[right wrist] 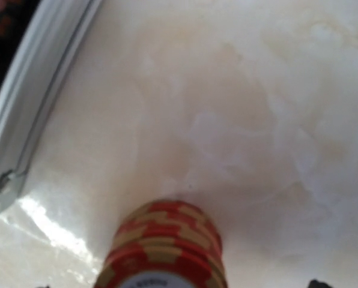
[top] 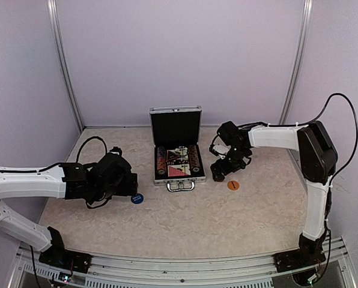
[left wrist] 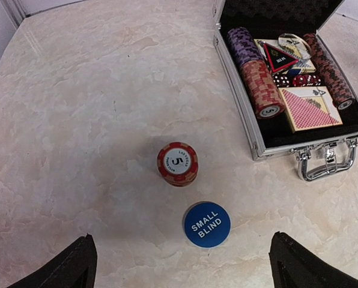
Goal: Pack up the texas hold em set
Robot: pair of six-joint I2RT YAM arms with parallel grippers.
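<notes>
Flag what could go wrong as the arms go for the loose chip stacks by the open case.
The SMALL BLIND button lies between the open left gripper and the red chip stack; reaching in could shove it. The right gripper is close on a second chip stack near the case rim; an off-centre squeeze might topple it.

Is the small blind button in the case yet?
No, the blue small blind button lies on the table outside the open case, near a red chip stack.

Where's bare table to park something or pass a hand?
Free: near strip of marbled tabletop, nearer than blue round button, open ribbed silver case and orange round button; also far-left corner. Crowded: both case flanks, at left gripper and right gripper.
</notes>
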